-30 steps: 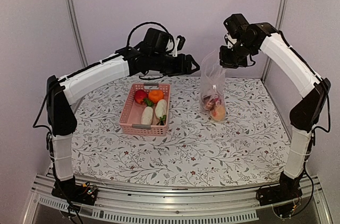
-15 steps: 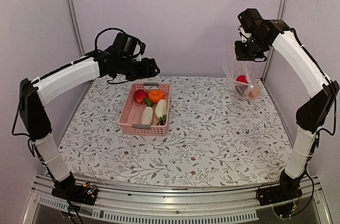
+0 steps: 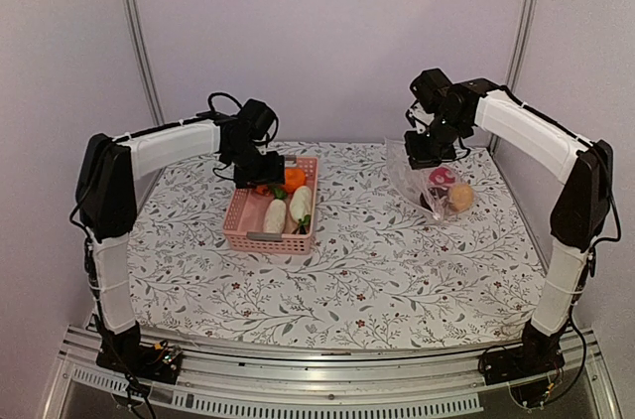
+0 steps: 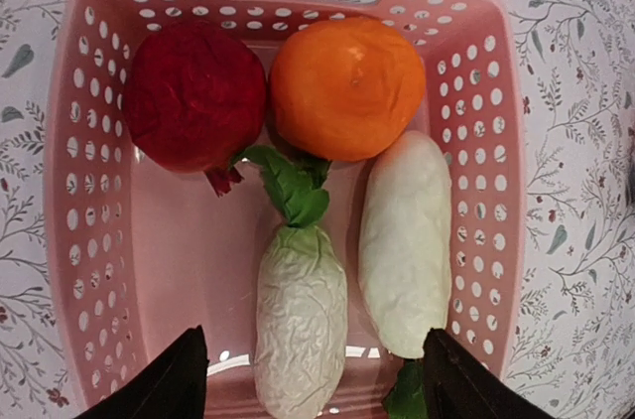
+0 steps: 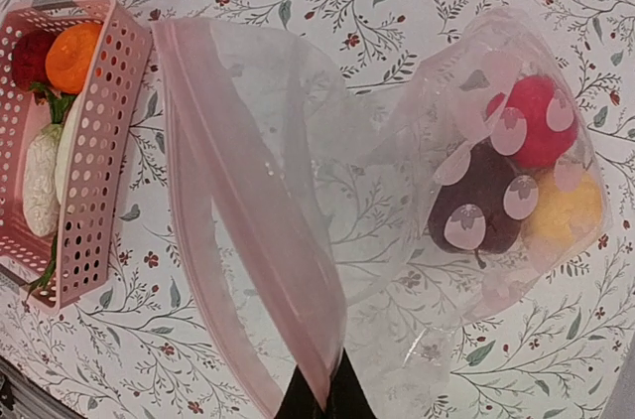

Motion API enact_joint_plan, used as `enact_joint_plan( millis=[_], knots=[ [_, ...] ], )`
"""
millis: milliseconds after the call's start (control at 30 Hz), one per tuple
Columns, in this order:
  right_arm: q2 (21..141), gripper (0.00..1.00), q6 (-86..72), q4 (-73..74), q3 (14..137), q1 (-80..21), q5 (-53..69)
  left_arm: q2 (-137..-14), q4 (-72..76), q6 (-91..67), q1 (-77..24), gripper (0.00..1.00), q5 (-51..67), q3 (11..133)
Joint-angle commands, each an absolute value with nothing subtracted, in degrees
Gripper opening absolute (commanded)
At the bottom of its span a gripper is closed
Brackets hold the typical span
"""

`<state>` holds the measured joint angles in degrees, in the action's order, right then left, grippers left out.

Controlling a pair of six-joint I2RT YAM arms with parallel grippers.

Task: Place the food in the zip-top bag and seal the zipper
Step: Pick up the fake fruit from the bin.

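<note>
Right gripper [image 5: 319, 397] is clamped on the mouth edge of the zip-top bag [image 5: 288, 131], which sits at the far right of the table [image 3: 347, 280] with its mouth gaping. Inside the bag are a red piece [image 5: 541, 121], a dark purple piece [image 5: 476, 206] and a yellow piece [image 5: 571, 210]. Left gripper [image 4: 313, 345] has its jaws apart, just above the pink basket [image 4: 474, 91], slightly left of centre. The basket holds a red ball [image 4: 193, 96], an orange ball [image 4: 347, 86] and two white radishes [image 4: 405, 240].

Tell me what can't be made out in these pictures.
Top view: the left gripper mostly hides the red fruit in the pink basket.
Right wrist view: the bottom edge cuts off the right gripper pinching the zip-top bag.
Same view: flower prints on the bag mask parts of the food.
</note>
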<state>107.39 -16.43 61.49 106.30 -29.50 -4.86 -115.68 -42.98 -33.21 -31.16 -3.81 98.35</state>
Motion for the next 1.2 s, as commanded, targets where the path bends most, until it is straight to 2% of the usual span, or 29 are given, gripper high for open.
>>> enact_joint_plan(
  millis=[0,200,800,1033,1167],
  knots=[
    [105.2,0.00,-18.5,59.0,106.3,-30.0,1.0,-119.1,-45.3,-36.9,-30.0,0.75,-8.4,103.0],
    [104.9,0.00,-18.5,59.5,105.7,-30.8,3.1,-126.0,-49.0,-40.8,-29.3,0.83,-13.0,110.0],
    [104.8,0.00,-17.9,61.6,106.6,-30.9,5.3,-137.5,-46.8,-42.3,-25.6,0.83,-14.7,119.8],
    [104.4,0.00,-18.2,61.2,106.2,-30.8,5.1,-140.3,-47.4,-41.1,-24.2,0.73,-13.9,122.4],
    [104.4,0.00,-18.4,60.6,105.8,-30.8,4.6,-139.7,-47.3,-40.4,-23.9,0.62,-12.9,122.3]
  ],
)
